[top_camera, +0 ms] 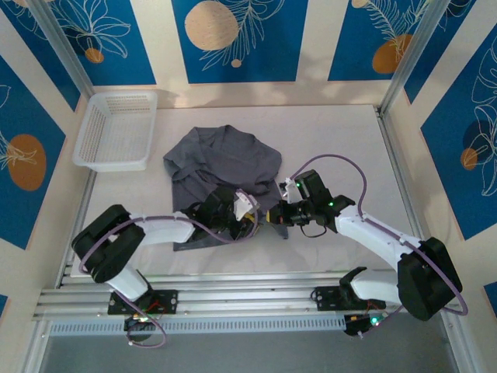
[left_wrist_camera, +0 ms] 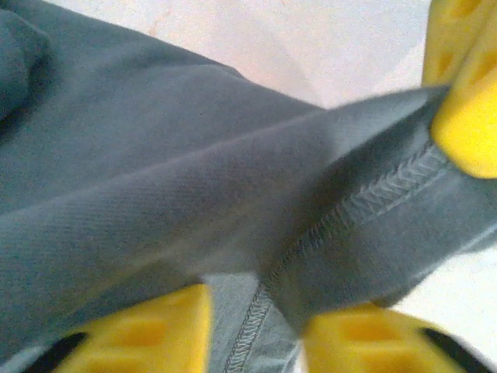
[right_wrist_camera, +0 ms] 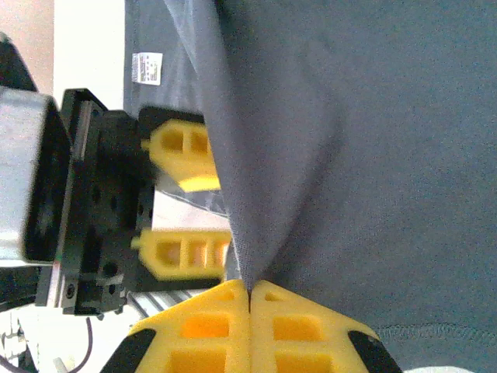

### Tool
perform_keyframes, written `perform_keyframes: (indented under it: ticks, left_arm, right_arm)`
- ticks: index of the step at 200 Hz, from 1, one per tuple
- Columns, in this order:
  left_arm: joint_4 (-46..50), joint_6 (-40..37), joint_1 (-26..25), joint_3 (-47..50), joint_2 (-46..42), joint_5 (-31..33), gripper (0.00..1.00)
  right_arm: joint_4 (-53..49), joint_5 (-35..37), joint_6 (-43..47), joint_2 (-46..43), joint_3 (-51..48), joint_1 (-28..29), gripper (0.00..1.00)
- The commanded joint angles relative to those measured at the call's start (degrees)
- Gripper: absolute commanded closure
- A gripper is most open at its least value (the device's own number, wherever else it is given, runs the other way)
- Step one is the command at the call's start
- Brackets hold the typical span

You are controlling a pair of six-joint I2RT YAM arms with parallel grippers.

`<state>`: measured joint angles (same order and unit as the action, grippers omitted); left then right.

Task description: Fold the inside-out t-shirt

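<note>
The big white table (top_camera: 334, 140) holds it all. The grey inside-out t-shirt (top_camera: 221, 159) lies rumpled in the middle of it. A white basket (top_camera: 116, 128) sits in the far left corner, away from the shirt. The right pincer (right_wrist_camera: 248, 294) is closed tight on a fold of the shirt. The left pincer (left_wrist_camera: 256, 326) is just beside it, fingers a little apart with cloth between them. I cannot tell if it pinches.

White table (top_camera: 342, 140): crumpled grey t-shirt (top_camera: 225, 159) mid-surface; white mesh basket (top_camera: 116, 132) at far left corner.
</note>
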<state>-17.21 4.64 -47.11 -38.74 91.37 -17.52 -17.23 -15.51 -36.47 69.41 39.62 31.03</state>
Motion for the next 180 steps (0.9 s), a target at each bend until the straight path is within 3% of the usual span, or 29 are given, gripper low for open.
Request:
perform_keyframes:
  ticks: [1, 8, 25, 37, 53, 82, 93, 105, 120, 134, 142, 157, 173, 180]
  left_arm:
    - [-3.0, 1.5, 0.1, -1.5, 0.4, -1.7, 0.99]
    - [-2.4, 1.8, 0.2, -1.7, -0.2, -1.5, 1.0]
    - [1.7, 3.5, 0.4, -3.3, -2.5, -1.4, 1.0]
    - [6.1, 3.5, 0.5, -5.4, -4.8, -2.7, 1.0]
    - [11.1, 2.7, 0.5, -7.5, -7.8, -3.6, 1.0]
    - [18.8, -0.8, 0.4, -9.6, -11.9, -1.4, 1.0]
    - [20.3, -1.5, 0.5, -10.1, -13.1, -0.7, 1.0]
    - [21.0, -1.6, 0.5, -10.5, -14.2, -0.1, 1.0]
    - [21.5, -1.3, 0.5, -11.1, -15.1, -0.2, 1.0]
    - [21.7, -1.3, 0.5, -11.4, -15.8, -0.4, 1.0]
    - [22.0, -1.4, 0.4, -11.2, -16.1, -0.3, 1.0]
    - [22.9, -1.8, 0.5, -11.0, -16.9, 0.0, 1.0]
    - [22.9, -2.3, 0.5, -9.7, -17.9, 0.3, 1.0]
    - [22.3, -2.8, 0.4, -8.8, -18.3, 0.6, 1.0]
  right_arm:
    - [-1.6, 1.0, -1.0, -1.6, 0.2, -0.4, 1.0]
    - [-2.0, 1.4, -0.9, -1.7, 0.1, -0.6, 0.97]
    - [-3.6, 4.2, 0.0, -2.5, -0.1, -1.1, 0.78]
    - [-5.1, 8.9, 2.6, -4.0, 0.1, -1.1, 0.63]
    - [-3.8, 14.1, 8.8, -7.2, -0.2, -0.4, 0.5]
    - [14.9, 10.4, 28.2, -14.9, -8.5, 3.1, 0.4]
    - [24.9, 14.1, 37.6, -16.8, -13.8, 7.5, 0.24]
    - [33.9, 16.6, 46.4, -16.2, -17.7, 11.5, 0.13]
    - [38.3, 16.4, 53.7, -12.0, -18.7, 13.2, 0.11]
    - [41.3, 21.6, 56.8, -6.3, -17.7, 14.1, 0.15]
    - [43.8, 26.0, 57.8, -3.3, -17.0, 14.6, 0.22]
    - [45.7, 30.2, 57.6, 0.2, -14.9, 15.0, 0.55]
    - [43.8, 23.6, 55.9, 0.8, -12.7, 14.8, 0.98]
    - [43.2, 19.9, 54.9, 0.9, -12.2, 14.7, 1.0]
